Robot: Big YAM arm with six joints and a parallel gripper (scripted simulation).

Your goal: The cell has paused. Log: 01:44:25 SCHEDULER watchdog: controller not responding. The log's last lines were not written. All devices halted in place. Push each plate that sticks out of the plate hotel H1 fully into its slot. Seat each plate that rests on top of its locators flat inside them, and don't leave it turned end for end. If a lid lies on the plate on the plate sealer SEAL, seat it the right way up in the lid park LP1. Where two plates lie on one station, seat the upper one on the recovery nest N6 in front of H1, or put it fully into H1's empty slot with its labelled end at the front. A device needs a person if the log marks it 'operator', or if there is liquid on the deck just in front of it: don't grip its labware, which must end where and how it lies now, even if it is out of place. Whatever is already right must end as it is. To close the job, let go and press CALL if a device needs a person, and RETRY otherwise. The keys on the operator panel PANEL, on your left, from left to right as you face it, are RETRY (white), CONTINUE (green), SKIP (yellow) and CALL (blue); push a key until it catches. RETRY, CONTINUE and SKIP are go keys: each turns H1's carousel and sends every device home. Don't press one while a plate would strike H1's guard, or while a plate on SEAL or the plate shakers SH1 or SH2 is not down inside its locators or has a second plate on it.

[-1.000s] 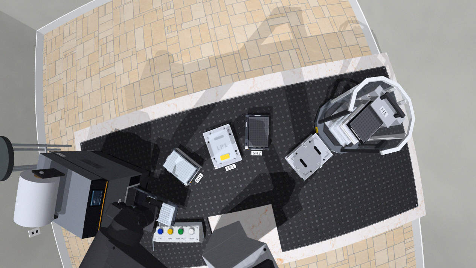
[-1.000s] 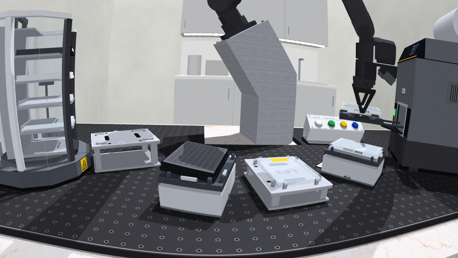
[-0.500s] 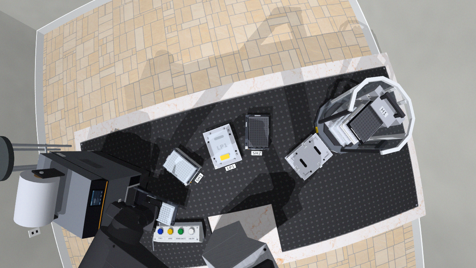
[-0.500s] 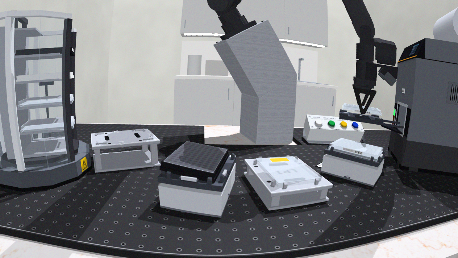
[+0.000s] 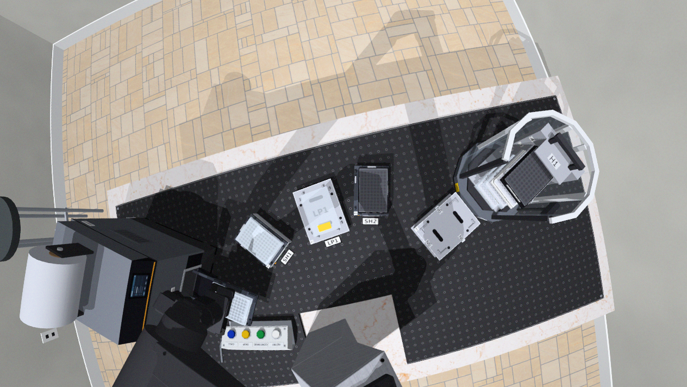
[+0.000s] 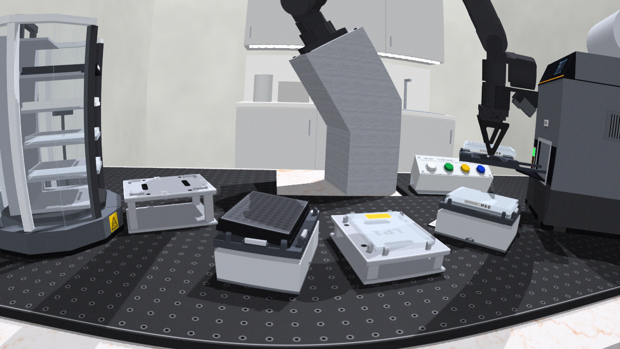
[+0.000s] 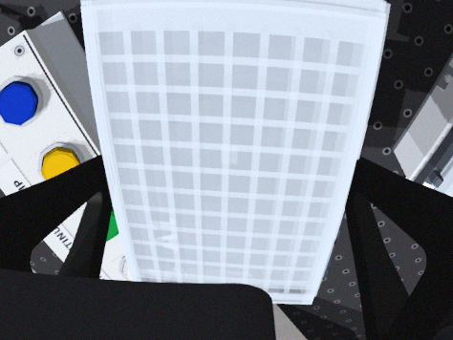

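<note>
My gripper (image 6: 492,152) hangs at the mouth of the plate sealer SEAL (image 6: 577,142). It is shut on a white well plate (image 6: 485,148) across its short sides. The fingers press both long edges of that plate in the wrist view (image 7: 231,141). The plate sits level, right at the sealer's dark tray (image 6: 503,161); I cannot tell if it touches. From above the plate (image 5: 240,307) shows beside the arm. The operator panel PANEL (image 6: 453,171) lies just beneath, with its blue key (image 7: 15,103) and yellow key (image 7: 60,162) in the wrist view.
SH1 (image 6: 481,203) holds a white plate marked M60. SH2 (image 6: 264,214) holds a black plate that looks skewed on its locators. LP1 (image 6: 388,232) carries a clear lid. The nest N6 (image 6: 168,188) is bare. H1 (image 6: 47,130) stands at the far end.
</note>
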